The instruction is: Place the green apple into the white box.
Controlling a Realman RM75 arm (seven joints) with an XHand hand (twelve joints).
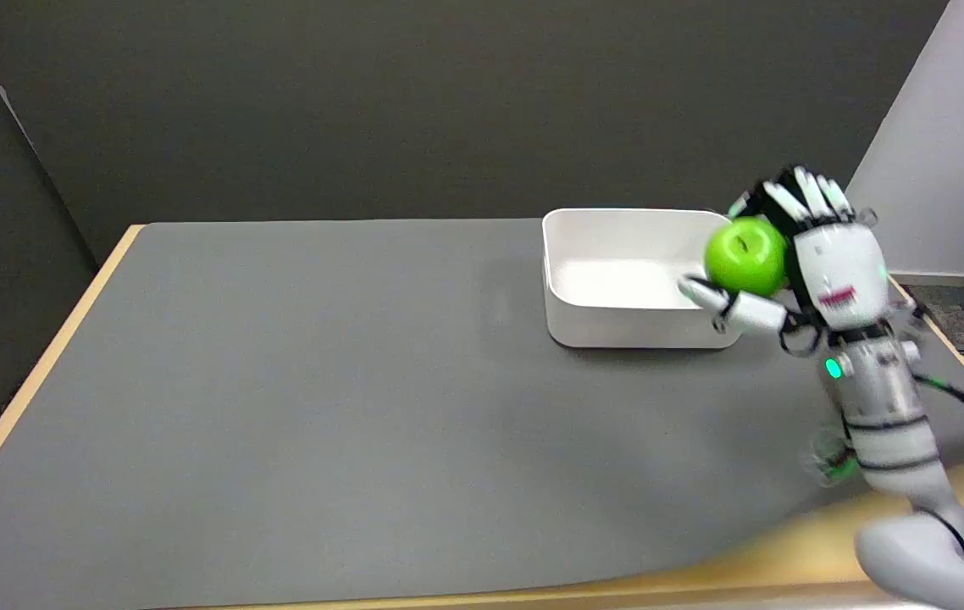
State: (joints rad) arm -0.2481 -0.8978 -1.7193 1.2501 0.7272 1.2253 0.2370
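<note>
The right black-and-white robot hand (795, 254) grips the round glossy green apple (745, 255) between thumb and fingers, held in the air over the right end of the rectangular white plastic box (617, 326) on the grey surface (321, 407).

Single head view, high above the near side, looking down across the table (321, 381)

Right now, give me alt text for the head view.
The right hand holds the green apple in its fingers over the right end of the open white box, on a grey table.
</note>
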